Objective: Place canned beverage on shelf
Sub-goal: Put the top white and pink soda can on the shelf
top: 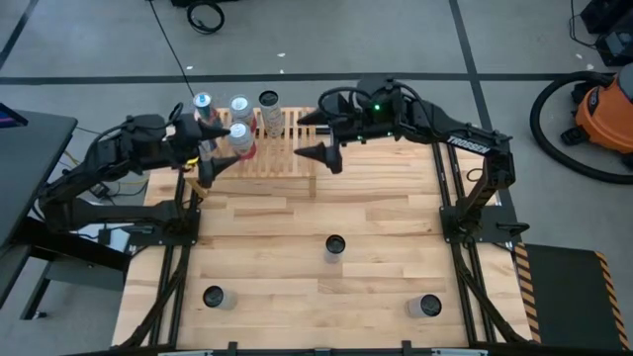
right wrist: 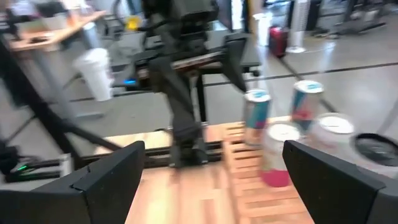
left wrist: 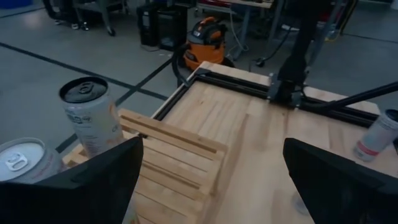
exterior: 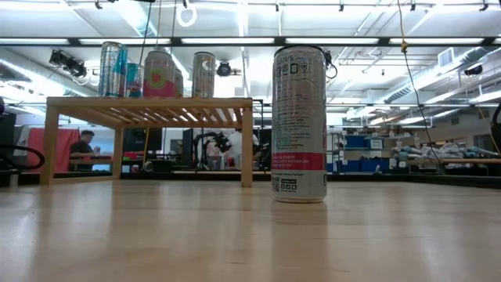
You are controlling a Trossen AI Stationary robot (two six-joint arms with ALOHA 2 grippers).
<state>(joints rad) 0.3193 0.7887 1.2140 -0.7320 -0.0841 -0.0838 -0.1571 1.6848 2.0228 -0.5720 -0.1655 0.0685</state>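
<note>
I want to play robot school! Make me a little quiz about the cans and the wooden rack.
1. How many cans stand on the bare table, off the shelf?
2. True or false: the left gripper is holding a can.
3. Which spot on the shelf is free? A) the end by the left arm B) the end by the right gripper

Key:
1. Three: the middle can, the near-left can, the near-right can.
2. False; both grippers are open and empty.
3. B; the five shelved cans crowd the left end.
</note>
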